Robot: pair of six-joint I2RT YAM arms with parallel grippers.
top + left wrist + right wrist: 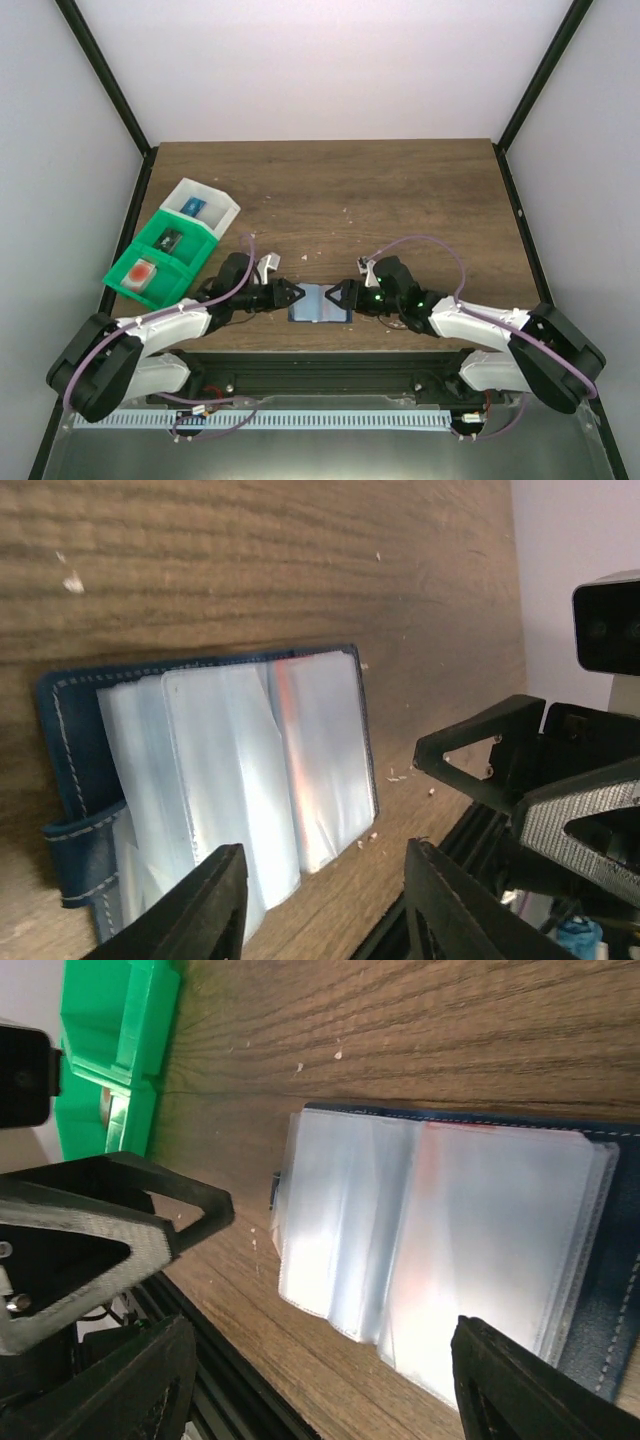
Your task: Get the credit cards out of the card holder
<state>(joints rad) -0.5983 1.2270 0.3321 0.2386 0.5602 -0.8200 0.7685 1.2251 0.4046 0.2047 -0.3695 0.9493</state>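
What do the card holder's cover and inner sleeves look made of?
The holder looks like matte blue leather or faux leather, going by its pale stitching and soft folded tab. The sleeves look like thin clear glossy plastic: they glare, wrinkle, and a red-orange tint shows through one.

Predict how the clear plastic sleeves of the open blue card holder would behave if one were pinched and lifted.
Probably floppy: the clear sleeves fan out and curl unevenly rather than lying flat. Likely slippery too, judging by their glossy sheen. The card holder looks thin and light, so it may lift or slide on the table along with them.
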